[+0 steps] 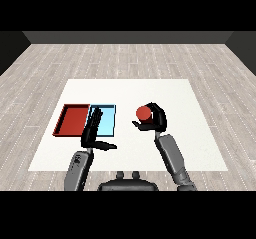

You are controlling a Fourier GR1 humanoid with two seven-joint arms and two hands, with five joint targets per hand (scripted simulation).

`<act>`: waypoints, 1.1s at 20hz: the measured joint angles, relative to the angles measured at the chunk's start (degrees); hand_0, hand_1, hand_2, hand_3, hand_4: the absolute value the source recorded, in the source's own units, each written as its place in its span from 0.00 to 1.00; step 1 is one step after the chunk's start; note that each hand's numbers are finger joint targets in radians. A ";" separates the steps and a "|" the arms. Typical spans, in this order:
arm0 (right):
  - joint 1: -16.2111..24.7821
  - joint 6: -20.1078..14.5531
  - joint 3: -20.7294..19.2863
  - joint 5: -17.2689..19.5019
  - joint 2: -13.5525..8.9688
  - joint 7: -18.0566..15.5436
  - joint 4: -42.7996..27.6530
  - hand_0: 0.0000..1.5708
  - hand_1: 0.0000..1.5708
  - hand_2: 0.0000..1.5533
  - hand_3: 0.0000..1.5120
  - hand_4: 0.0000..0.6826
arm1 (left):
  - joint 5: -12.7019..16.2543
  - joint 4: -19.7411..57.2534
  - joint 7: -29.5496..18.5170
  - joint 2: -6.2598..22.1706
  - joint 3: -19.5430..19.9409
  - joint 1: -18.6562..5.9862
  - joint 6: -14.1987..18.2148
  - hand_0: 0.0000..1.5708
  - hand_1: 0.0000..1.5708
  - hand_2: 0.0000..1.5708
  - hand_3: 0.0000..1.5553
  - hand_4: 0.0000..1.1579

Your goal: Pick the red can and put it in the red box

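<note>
The red can [143, 113] is held right of the table's middle, with my right hand [156, 120] curled round it from the right side; whether it rests on the table or is lifted I cannot tell. The red tray [71, 120] lies at the left of the table, with nothing in it. Beside it on the right lies the light blue tray [108, 119]. My left hand [92, 131] hovers over the near left part of the light blue tray, fingers straight and thumb out to the right, holding nothing.
The white table [175, 93] stretches well beyond the trays at the back and right. A grey wooden floor surrounds it. My right forearm [172, 158] rises from the lower right, my left forearm [79, 168] from the lower left.
</note>
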 measured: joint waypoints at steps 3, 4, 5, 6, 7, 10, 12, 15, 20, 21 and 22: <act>-1.17 -4.29 4.19 0.00 0.60 -0.37 -0.10 0.90 0.90 0.91 0.92 0.92 | -0.70 2.27 2.09 -0.07 -3.95 -3.21 4.63 0.00 0.00 0.00 0.00 0.00; -2.05 -4.93 4.60 0.03 0.72 -0.26 0.04 0.91 0.91 0.92 0.93 0.93 | -1.00 2.57 2.90 -0.08 -4.44 -3.87 5.25 0.00 0.00 0.00 0.00 0.00; -2.21 -6.36 5.77 -0.05 0.81 -0.36 -0.49 0.91 0.91 0.92 0.92 0.93 | -0.93 4.14 3.04 -0.09 -5.03 -5.36 6.40 0.00 0.00 0.00 0.00 0.00; -2.78 -6.90 6.25 -0.33 0.89 -0.61 -0.15 0.92 0.92 0.92 0.93 0.91 | -1.00 5.53 3.03 -0.10 -5.78 -6.31 7.29 0.00 0.00 0.00 0.00 0.00; -2.42 -7.09 6.74 -0.33 0.95 -1.23 -0.33 0.92 0.92 0.92 0.92 0.89 | -1.11 6.10 3.23 -0.11 -6.50 -6.58 8.02 0.00 0.00 0.00 0.00 0.00; -1.42 -7.23 7.74 0.35 1.03 -1.31 -1.89 0.92 0.92 0.92 0.92 0.90 | -0.69 8.27 3.16 -0.12 -6.96 -7.36 8.00 0.00 0.00 0.00 0.00 0.00; -1.39 -7.12 8.17 0.23 1.08 -2.16 -1.74 0.92 0.92 0.93 0.92 0.92 | 0.08 11.33 2.39 -0.12 -7.70 -9.20 9.24 0.00 0.00 0.00 0.00 0.00; -0.48 -6.10 8.00 -0.11 1.08 -3.57 -1.88 0.92 0.92 0.93 0.92 0.95 | 1.43 14.68 0.70 -0.13 -10.93 -9.68 12.10 0.00 0.00 0.00 0.00 0.00; -2.53 -6.13 8.31 -0.39 1.13 -2.76 -1.82 0.93 0.93 0.93 0.92 0.96 | 3.14 18.09 -0.13 -0.13 -11.79 -11.01 12.58 0.00 0.00 0.00 0.00 0.00; -1.86 -5.81 8.55 -0.36 1.14 -3.30 -1.96 0.93 0.93 0.92 0.92 0.96 | 3.44 19.02 -0.67 -0.13 -11.56 -11.15 12.18 0.00 0.00 0.00 0.00 0.00; -1.52 -5.76 8.73 -0.43 1.14 -3.33 -2.44 0.93 0.93 0.92 0.92 0.96 | 3.72 18.82 0.00 -0.13 -11.52 -11.39 12.14 0.00 0.00 0.00 0.00 0.00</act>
